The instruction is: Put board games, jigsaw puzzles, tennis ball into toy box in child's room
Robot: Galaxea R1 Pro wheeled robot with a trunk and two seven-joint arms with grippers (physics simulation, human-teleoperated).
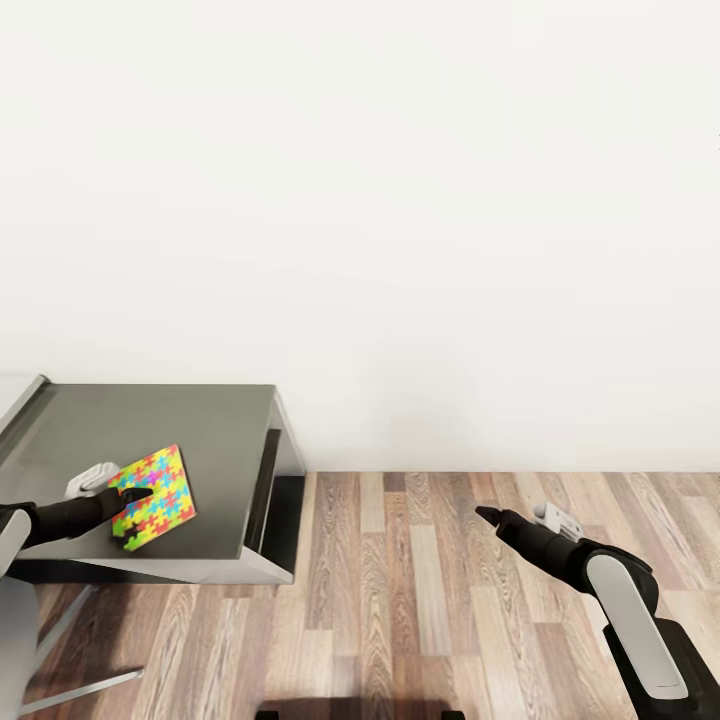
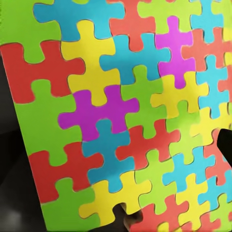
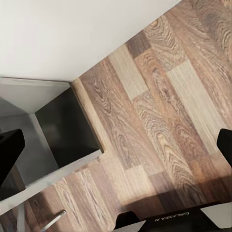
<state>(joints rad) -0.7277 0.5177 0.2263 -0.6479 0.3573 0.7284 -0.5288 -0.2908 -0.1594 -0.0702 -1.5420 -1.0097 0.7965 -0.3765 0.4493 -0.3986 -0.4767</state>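
1. Jigsaw puzzle is the thing in play here: one bright mosaic sheet, tilted, with the left gripper on it near the front edge of the table, toward the end that sits out over the floor.
2. Left wrist view is basically wall-to-wall puzzle pieces, with dark fingertips poking in at the sheet's edge. So I'd say the left gripper is pinching the puzzle, and the sheet looks lifted off the top rather than lying flat, though I can't be totally sure of the gap.
3. Right gripper hangs over the wood floor, well apart from the table, holding nothing. Its wrist view has a dark finger at each side with bare planks between, so the jaws are spread.
4. Progress, just my read: early-to-middle. This puzzle is grabbed but not yet in the toy box, and I can't spot the bin, the board games, the ball or the other puzzle here, so no telling how many are done.
5. Next up is probably carrying the sheet to the bin.
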